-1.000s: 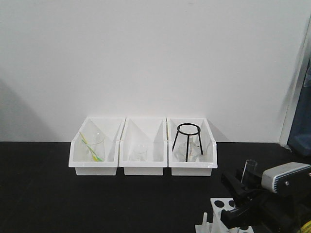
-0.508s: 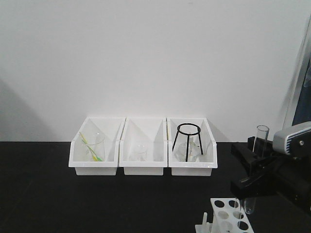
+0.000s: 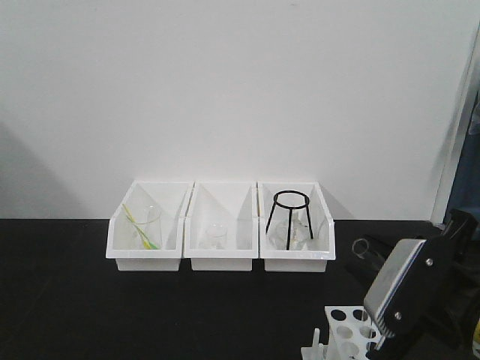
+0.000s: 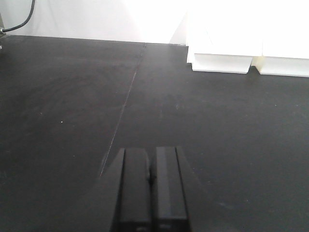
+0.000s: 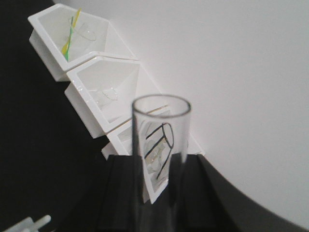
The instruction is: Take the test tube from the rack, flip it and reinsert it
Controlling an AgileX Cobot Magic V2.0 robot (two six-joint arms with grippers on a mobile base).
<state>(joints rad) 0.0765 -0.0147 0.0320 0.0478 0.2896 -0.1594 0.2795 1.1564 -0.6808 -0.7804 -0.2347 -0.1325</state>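
Closest to me, my right pincer (image 5: 159, 193) is clamped on the test tube (image 5: 161, 140). Through its wrist camera I see the clear tube gripped between the two black fingers (image 5: 120, 188), with its open mouth pointing away from the pincer toward the bins. In the front view the tube sticks out from behind the arm's grey housing (image 3: 401, 289), tilted, mouth up and to the left. It hangs in the air above the rack (image 3: 346, 328) and does not touch it. The rack sits at the bottom edge of that view, partly cut off, with the round holes of its top plate facing up and its white pegs (image 3: 315, 346) on the left side. The housing hides part of the rack, so I cannot tell which hole lies under the tube.

My left pincer (image 4: 151, 193) has its fingers pressed together, with only a thin seam between them, low over the black counter (image 4: 72, 106). A dark cable (image 4: 21, 19) curls at the far left corner.

Farther back, three white bins stand side by side against the wall (image 3: 240, 90). The left bin (image 3: 144, 261) holds a clear beaker (image 3: 154, 217) with a yellow-green stick (image 3: 140, 226). The middle bin (image 3: 222, 262) holds a small glass vessel. The right bin (image 3: 297, 262) holds a black ring stand (image 3: 290, 217).
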